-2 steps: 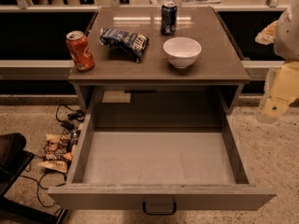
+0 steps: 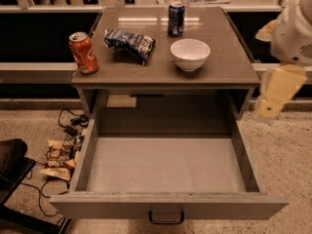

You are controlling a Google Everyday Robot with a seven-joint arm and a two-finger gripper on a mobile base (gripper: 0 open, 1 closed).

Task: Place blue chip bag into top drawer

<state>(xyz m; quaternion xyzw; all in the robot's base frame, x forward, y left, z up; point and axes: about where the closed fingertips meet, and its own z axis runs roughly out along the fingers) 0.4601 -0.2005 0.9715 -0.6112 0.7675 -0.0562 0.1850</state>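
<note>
The blue chip bag lies crumpled on the cabinet top, between the red can and the white bowl. The top drawer is pulled fully out toward me; its grey inside holds nothing, and its dark handle is at the middle of the front panel. My gripper hangs at the right edge of the view, beside the cabinet's right front corner, apart from the bag and above the floor. It holds nothing that I can see.
A red soda can stands at the top's left edge, a blue soda can at the back, a white bowl right of the bag. Cables and wrappers lie on the floor to the left.
My gripper has shifted slightly left, toward the cabinet. The objects on the top and the drawer have not moved.
</note>
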